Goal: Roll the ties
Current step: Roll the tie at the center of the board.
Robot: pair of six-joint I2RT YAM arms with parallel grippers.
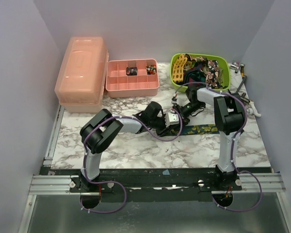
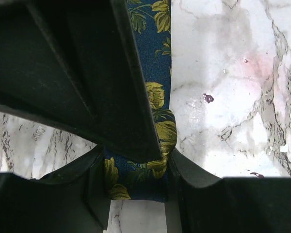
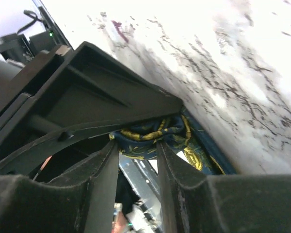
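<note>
A dark navy tie (image 1: pixel 201 129) with yellow-green flowers lies flat across the marble, running right from where both grippers meet. My left gripper (image 2: pixel 136 180) is shut on the tie's folded end (image 2: pixel 155 165), which fills the gap between its fingers. The rest of the tie (image 2: pixel 157 92) stretches away. My right gripper (image 3: pixel 138 151) is nearly shut and still closing, the bunched tie end (image 3: pixel 150 132) between its fingers. In the top view the left gripper (image 1: pixel 170 124) and right gripper (image 1: pixel 180 112) overlap. More ties fill the green basket (image 1: pixel 176 77).
A pink compartment tray (image 1: pixel 117 88) at the back holds two small rolled ties (image 1: pixel 132 71). A pink lidded box (image 1: pixel 82 73) stands at back left. Loose tools (image 1: pixel 242 77) lie along the right wall. White walls close in both sides.
</note>
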